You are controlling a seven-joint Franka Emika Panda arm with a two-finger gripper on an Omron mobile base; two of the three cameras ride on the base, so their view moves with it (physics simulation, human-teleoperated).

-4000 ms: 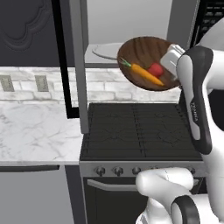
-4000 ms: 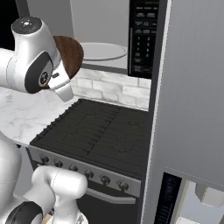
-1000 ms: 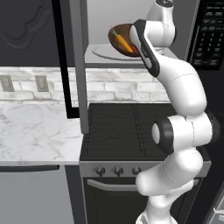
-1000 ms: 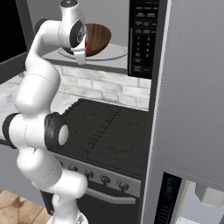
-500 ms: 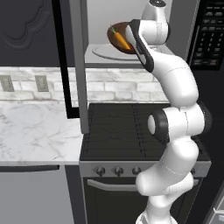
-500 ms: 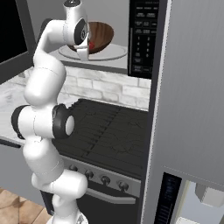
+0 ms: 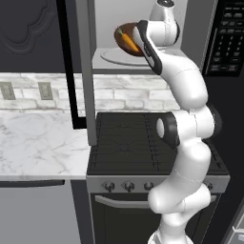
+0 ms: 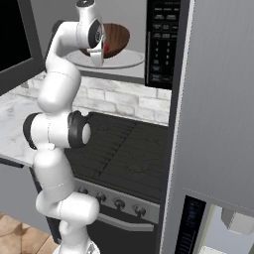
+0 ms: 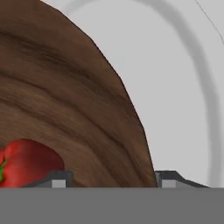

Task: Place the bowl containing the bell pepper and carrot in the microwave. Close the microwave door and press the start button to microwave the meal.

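Bowl seen tilted on pale turntable inside microwave, above black stove. Gripper jaws widened since earlier frame, straddling bowl rim; grip cannot be told.

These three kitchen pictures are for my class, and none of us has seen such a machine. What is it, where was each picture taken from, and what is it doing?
It is a white jointed robot arm in a computer-rendered kitchen. Two cameras ride behind it, left and right; the third sits on its hand. The arm reaches above the black stove into the open grey-framed microwave. There a wide dark brown wooden bowl sits tilted on the pale round turntable plate, holding a slim orange carrot and a small red bell pepper piece. The gripper straddles the bowl's rim, its jaws apart.
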